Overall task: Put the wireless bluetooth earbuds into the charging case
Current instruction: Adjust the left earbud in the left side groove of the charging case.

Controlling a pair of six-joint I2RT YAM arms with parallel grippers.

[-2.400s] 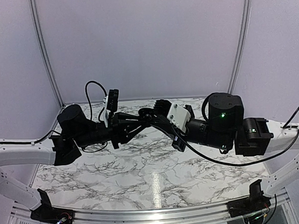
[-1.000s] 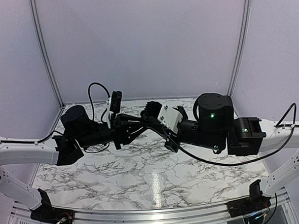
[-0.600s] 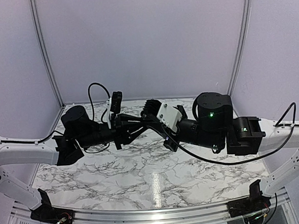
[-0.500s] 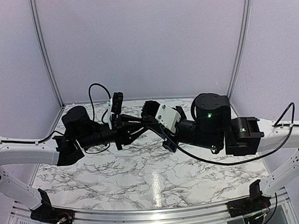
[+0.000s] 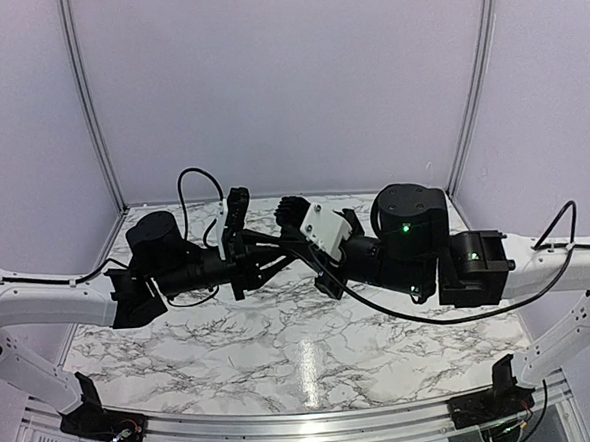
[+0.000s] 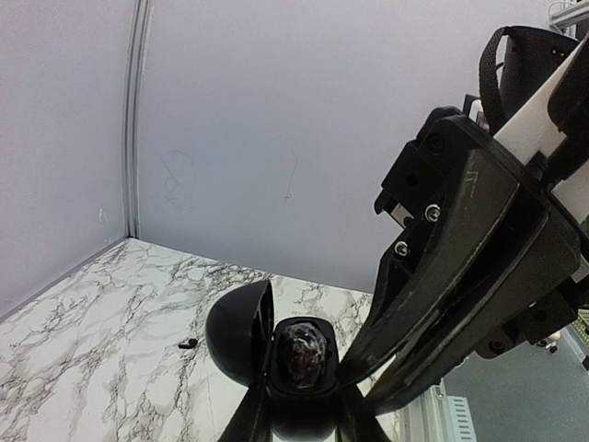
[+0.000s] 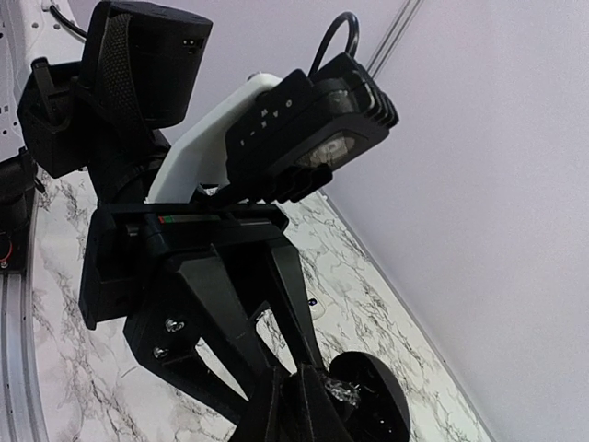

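The charging case here is black: a round clamshell [image 6: 237, 330] with its lid swung open to the left. My left gripper [image 6: 299, 405] is shut on its base and holds it in the air above the marble table [image 6: 83, 350]. A dark glossy piece [image 6: 304, 354], seemingly an earbud, sits in the case's cavity. My right gripper [image 6: 350, 373] is shut, its tips touching the case's right rim; I cannot tell whether it grips that piece. The case [image 7: 377, 401] also shows in the right wrist view, past my right gripper [image 7: 294, 391]. A tiny black earbud piece [image 6: 188, 343] lies on the table. From above, both grippers [image 5: 281, 246] meet mid-air and hide the case.
A small white rounded thing with a dark dot [image 7: 316, 308] lies on the table below the grippers. Grey walls [image 5: 286, 81] enclose the back and sides of the table. The left wrist's camera and white mount [image 7: 276, 120] hang close above my right fingers.
The right arm has drifted a little left and the left arm a little right. The right gripper has closed in on the left one until their fingers meet at the case.
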